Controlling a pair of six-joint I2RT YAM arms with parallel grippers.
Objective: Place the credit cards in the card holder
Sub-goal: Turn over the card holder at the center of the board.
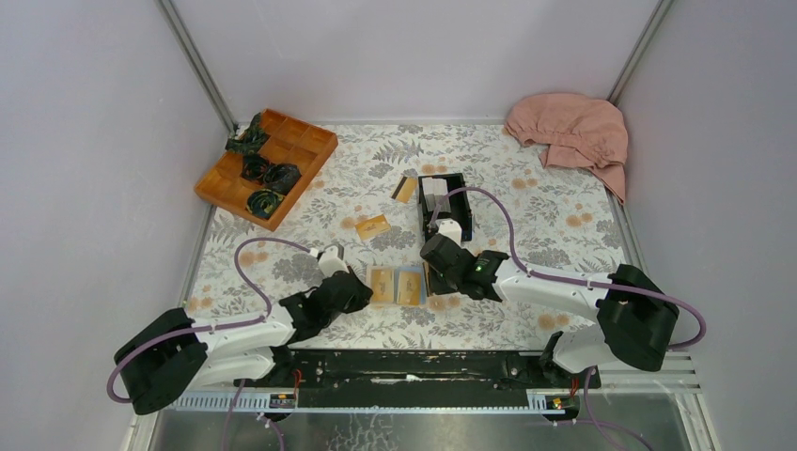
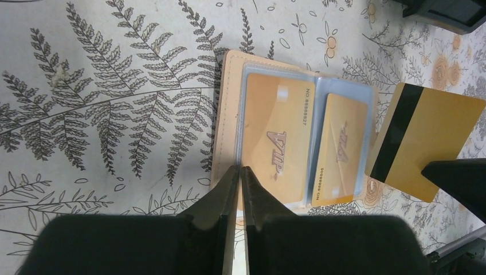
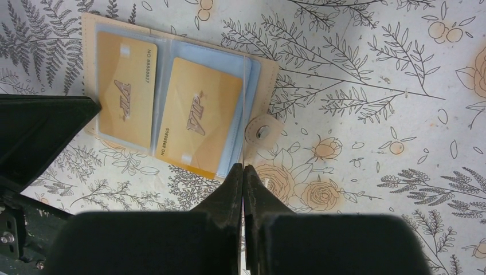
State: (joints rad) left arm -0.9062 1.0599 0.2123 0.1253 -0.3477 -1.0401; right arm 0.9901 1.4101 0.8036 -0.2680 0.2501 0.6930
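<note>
From above, the open card holder [image 1: 397, 286] lies at 6 o'clock on the table [image 1: 536, 197], between the left gripper [image 1: 367, 292] and right gripper [image 1: 432, 273].

Left wrist: the left gripper is almost pressed together on the holder's edge. At 3 o'clock, the right gripper pinches a black-striped card [image 2: 424, 143].

Right wrist: two gold cards [image 3: 198, 114] sit in the holder's pockets.

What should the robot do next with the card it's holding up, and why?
Probably the right gripper should tip its black-banded card down and slide it into the card holder. The holder lies open with two cards already tucked in, and this card hangs just beside its edge.
</note>
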